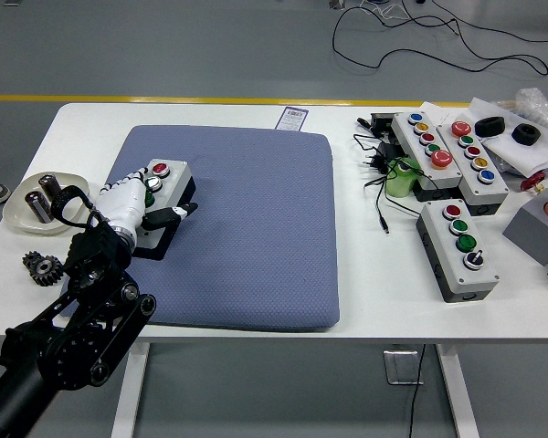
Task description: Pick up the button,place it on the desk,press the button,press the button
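Button box [162,187] near blue mat's [256,237] left edge — left hand [128,208] fingers wrapped around it, open mat rightward.

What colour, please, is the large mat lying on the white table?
Blue-grey mat, clearest in the head view.

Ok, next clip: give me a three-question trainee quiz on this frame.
1. True or false: the left hand rests on the button box on the blue mat.
2. Which colour is the box's top button? A) yellow B) red C) blue
3. What lies on the table just below the bowl at the left edge?

Key: 1. True. 2. B. 3. A small dark gear.
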You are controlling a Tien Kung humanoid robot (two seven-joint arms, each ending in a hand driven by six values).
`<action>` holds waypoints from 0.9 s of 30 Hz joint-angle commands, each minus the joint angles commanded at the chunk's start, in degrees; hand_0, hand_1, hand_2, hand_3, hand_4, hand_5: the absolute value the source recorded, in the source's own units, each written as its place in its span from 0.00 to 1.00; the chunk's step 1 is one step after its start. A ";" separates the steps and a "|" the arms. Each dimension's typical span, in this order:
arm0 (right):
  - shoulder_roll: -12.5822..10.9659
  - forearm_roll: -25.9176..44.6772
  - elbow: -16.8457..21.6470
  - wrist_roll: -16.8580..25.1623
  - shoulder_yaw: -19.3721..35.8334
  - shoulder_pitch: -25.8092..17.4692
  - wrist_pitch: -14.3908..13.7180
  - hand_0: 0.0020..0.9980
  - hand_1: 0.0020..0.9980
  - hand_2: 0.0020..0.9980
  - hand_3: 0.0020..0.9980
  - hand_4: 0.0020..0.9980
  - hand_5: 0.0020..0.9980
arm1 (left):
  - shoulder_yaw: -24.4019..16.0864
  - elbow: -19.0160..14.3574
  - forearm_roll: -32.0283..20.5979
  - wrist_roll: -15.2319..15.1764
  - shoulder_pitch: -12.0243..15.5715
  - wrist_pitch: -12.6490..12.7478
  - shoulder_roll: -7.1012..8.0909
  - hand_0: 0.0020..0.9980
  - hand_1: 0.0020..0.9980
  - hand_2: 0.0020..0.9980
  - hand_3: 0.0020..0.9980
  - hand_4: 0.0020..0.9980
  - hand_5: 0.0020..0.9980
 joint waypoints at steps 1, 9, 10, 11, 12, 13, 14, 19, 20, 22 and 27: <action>0.02 -0.07 0.00 0.01 0.05 -0.04 0.00 0.67 0.68 0.72 0.60 0.43 0.27 | -0.21 0.27 0.00 0.00 -0.04 -0.08 -0.11 1.00 1.00 1.00 1.00 1.00 0.73; 0.01 -0.28 0.00 0.18 0.53 -0.62 -0.10 0.67 0.67 0.71 0.59 0.43 0.27 | -1.72 1.45 0.00 0.00 -0.30 -1.15 -0.53 0.97 1.00 1.00 1.00 1.00 0.67; -0.01 -0.30 0.00 0.19 0.64 -0.70 -0.13 0.67 0.67 0.71 0.59 0.43 0.27 | -1.80 1.49 0.00 0.00 -0.33 -1.46 -0.54 0.93 1.00 1.00 1.00 1.00 0.62; -0.02 -0.29 0.00 0.20 0.70 -0.76 -0.15 0.67 0.67 0.71 0.59 0.43 0.27 | -1.83 1.53 0.00 0.00 -0.36 -1.71 -0.55 0.93 1.00 1.00 1.00 1.00 0.62; -0.03 -0.21 0.00 0.23 0.82 -0.90 -0.21 0.67 0.67 0.71 0.59 0.43 0.27 | -1.83 1.67 0.00 0.00 -0.46 -2.28 -0.54 0.93 1.00 1.00 1.00 1.00 0.62; -0.05 -0.18 0.00 0.25 0.90 -0.98 -0.25 0.67 0.67 0.71 0.59 0.43 0.27 | -1.78 1.75 0.00 0.00 -0.50 -2.69 -0.55 0.93 1.00 1.00 1.00 1.00 0.62; -0.05 -0.23 0.00 0.25 0.96 -1.03 -0.26 0.67 0.67 0.71 0.59 0.43 0.27 | -1.76 1.77 0.00 0.00 -0.50 -2.92 -0.57 0.93 1.00 1.00 1.00 1.00 0.62; -0.06 -0.50 0.00 0.19 1.32 -1.16 -0.33 0.67 0.67 0.71 0.59 0.43 0.27 | -1.79 2.00 0.00 0.00 -0.53 -3.07 -0.72 0.79 0.99 1.00 1.00 0.97 0.55; -0.07 -0.55 0.00 0.19 1.38 -1.18 -0.33 0.67 0.67 0.71 0.59 0.43 0.27 | -1.76 2.11 0.00 0.00 -0.55 -3.02 -0.72 0.79 0.99 1.00 1.00 0.97 0.55; -0.08 -0.59 0.00 0.18 1.45 -1.20 -0.33 0.67 0.67 0.71 0.59 0.43 0.27 | -1.71 2.22 0.00 0.00 -0.59 -2.95 -0.72 0.44 0.65 1.00 1.00 0.96 0.52; -0.10 -0.72 0.00 0.20 1.62 -1.23 -0.37 0.67 0.67 0.71 0.59 0.43 0.27 | -1.55 2.73 0.00 0.00 -0.71 -3.32 -0.72 0.44 0.65 1.00 1.00 0.96 0.52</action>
